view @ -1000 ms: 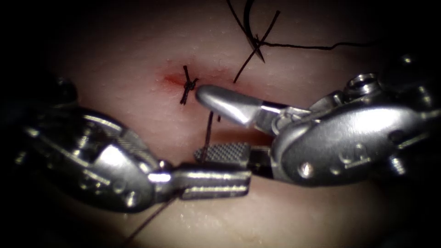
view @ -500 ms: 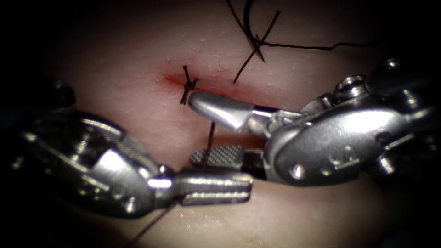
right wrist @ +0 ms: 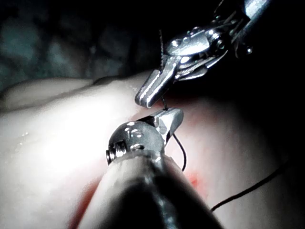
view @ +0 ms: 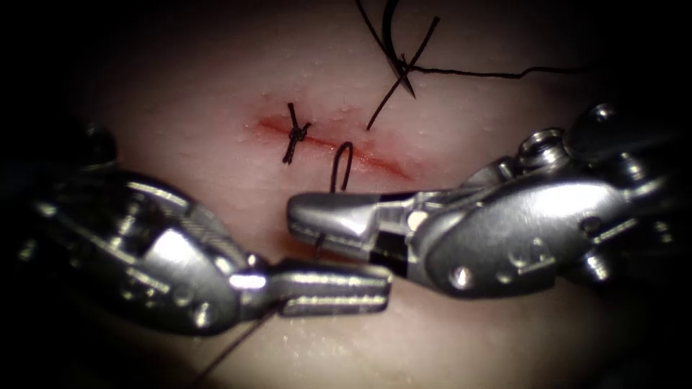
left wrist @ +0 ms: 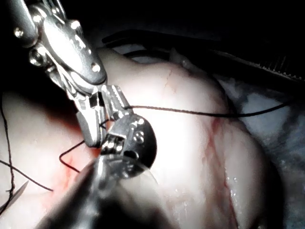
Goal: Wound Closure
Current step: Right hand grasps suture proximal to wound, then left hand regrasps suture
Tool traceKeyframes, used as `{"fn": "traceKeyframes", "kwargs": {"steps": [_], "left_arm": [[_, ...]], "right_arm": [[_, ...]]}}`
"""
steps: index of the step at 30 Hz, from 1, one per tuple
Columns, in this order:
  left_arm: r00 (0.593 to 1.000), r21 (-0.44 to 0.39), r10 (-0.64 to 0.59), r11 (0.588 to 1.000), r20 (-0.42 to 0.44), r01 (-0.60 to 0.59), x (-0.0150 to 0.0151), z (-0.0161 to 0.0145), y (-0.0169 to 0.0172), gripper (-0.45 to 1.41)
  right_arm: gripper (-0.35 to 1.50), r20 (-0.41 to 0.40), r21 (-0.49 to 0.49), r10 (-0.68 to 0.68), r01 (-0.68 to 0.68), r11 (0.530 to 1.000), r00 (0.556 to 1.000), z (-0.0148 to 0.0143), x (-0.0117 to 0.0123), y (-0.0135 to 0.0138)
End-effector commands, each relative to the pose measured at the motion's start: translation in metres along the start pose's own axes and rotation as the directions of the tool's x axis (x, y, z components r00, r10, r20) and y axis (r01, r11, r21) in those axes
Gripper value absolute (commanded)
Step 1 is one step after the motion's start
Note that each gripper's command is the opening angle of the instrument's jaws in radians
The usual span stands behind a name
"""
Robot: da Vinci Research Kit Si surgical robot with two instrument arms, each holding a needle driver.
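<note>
My right tool point(view: 295, 216) comes in from the right and is shut on the thread point(view: 343, 160), which bows up in a small loop just above its jaws. Just below it lies my left tool point(view: 386, 288), its jaws shut on the thread, as the right wrist view also shows for the left tool point(right wrist: 143, 98). Thread trails from under it toward the lower left. The curved needle point(view: 395, 43) lies free on the tissue at the far side, with thread crossing it. A tied stitch point(view: 294, 133) sits on the cut point(view: 375, 162).
Red fluid point(view: 270, 124) lines the cut. A long strand of thread point(view: 497, 73) runs off to the right from the needle. In the left wrist view another strand point(left wrist: 200, 113) stretches across the pale tissue point(left wrist: 190, 157).
The right tool's jaws, wide open a second ago, have closed on the thread and shifted down and left. The straight strand now bows into a loop. The left jaws have stayed shut.
</note>
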Motion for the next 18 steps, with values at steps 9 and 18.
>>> {"fn": "traceKeyframes", "kwargs": {"steps": [9, 18], "left_arm": [[0.998, 0.081, -0.068, 0.995, 0.017, 0.066, 0.0005, 0.0, 0.0006, 1.28], [0.998, 0.118, -0.066, 0.991, -0.006, 0.066, 0.0001, -0.0007, 0.0013, 1.04]], "right_arm": [[-0.35, -0.011, -0.055, 0.134, -0.135, 0.989, 0.991, -0.0013, -0.0035, 0.0001], [-0.35, -0.037, -0.086, 0.207, -0.209, 0.974, 0.978, -0.0028, -0.0063, 0.0007]]}}
